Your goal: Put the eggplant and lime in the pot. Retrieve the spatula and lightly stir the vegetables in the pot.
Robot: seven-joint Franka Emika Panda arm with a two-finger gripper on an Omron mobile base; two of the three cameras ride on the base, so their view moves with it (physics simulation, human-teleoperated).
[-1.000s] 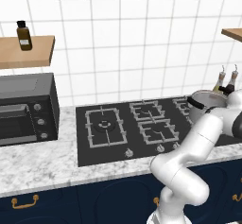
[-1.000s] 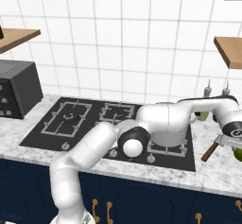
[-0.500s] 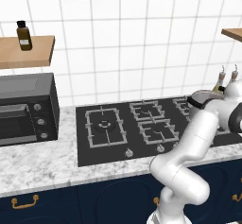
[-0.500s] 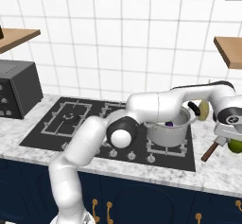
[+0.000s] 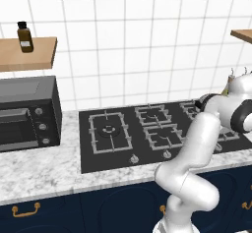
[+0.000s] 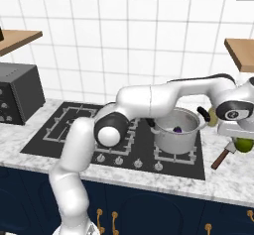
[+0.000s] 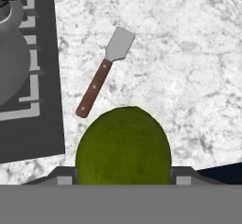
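Lime, the round green fruit [image 7: 123, 145], sat clamped in the gripper [image 6: 241, 141] above marble counter right of the shiny silver pot [image 6: 177, 130], lifted for carrying there; the wooden-handled spatula [image 7: 105, 77] lay below.

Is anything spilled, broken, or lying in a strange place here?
Nothing stands out. The spatula lies flat on the marble counter beside the stove, the pot stands upright on its burner, and the claw holds the lime.

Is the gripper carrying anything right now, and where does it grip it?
Yes: the gripper holds the lime, clamped across its sides, over the counter right of the pot. The spatula lies untouched below.
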